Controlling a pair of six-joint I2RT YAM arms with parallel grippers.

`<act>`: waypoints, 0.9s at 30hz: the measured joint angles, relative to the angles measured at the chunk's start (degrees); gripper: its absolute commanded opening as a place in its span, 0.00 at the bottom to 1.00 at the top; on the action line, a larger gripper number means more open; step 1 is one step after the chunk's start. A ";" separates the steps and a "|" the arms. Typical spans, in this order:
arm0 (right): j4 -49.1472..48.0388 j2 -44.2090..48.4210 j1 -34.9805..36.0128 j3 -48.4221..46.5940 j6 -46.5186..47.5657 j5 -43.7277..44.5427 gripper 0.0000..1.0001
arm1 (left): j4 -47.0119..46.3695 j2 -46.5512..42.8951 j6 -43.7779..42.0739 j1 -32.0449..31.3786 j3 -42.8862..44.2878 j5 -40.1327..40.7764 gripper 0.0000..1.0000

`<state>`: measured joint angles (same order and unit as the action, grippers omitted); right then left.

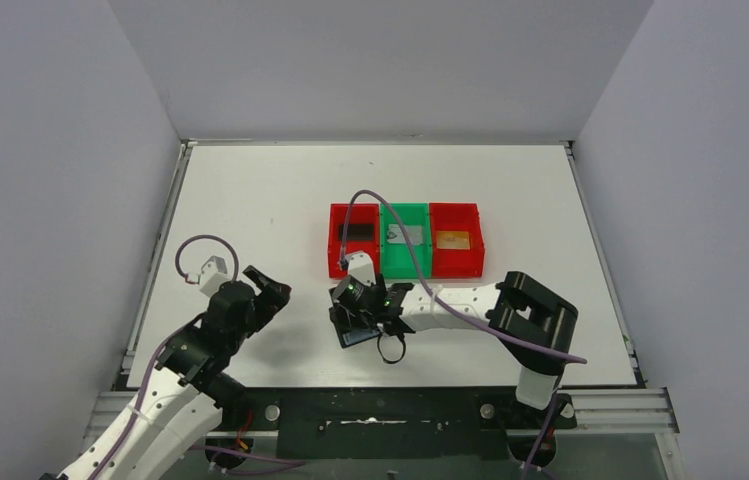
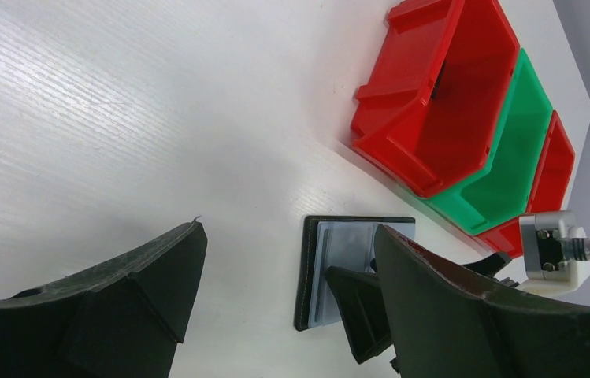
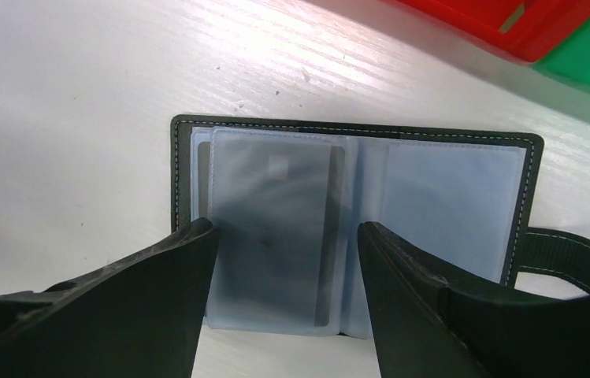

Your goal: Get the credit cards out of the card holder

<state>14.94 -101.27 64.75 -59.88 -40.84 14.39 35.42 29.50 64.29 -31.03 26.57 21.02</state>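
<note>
The card holder (image 1: 358, 330) lies open and flat on the table in front of the bins. In the right wrist view its black edge and grey-blue clear pockets (image 3: 441, 205) show. A dark card (image 3: 276, 220) sits inside the left pocket. My right gripper (image 3: 285, 230) is open just above the holder, with its fingers either side of that pocket. It also shows in the top view (image 1: 352, 312). My left gripper (image 1: 268, 290) is open and empty, to the left of the holder and apart from it. The holder shows between its fingers (image 2: 331, 268).
Three bins stand in a row behind the holder. The left red bin (image 1: 334, 262) holds a black card, the green bin (image 1: 406, 272) a grey card, and the right red bin (image 1: 457, 270) an orange card. The holder's black strap (image 3: 567, 256) sticks out on its right.
</note>
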 measured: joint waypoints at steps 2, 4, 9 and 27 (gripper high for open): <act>0.20 -0.85 -0.02 -0.35 0.00 -0.11 0.61 | 0.00 0.04 0.00 0.00 0.00 0.00 0.78; 0.24 -1.36 -0.04 -0.83 -0.09 -0.24 0.58 | 0.00 0.04 0.02 0.00 0.00 0.00 0.78; 0.13 -1.66 -0.07 -1.14 -0.39 -0.33 0.42 | 0.00 0.35 0.00 0.00 0.00 0.00 0.78; -14.93 5.49 -8.90 12.68 -6.25 -13.73 0.26 | -13.31 13.20 -6.29 0.00 0.00 -14.93 0.78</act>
<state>0.01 -95.79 55.86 -47.20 -47.09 0.67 22.11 42.70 58.00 -31.03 26.57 6.09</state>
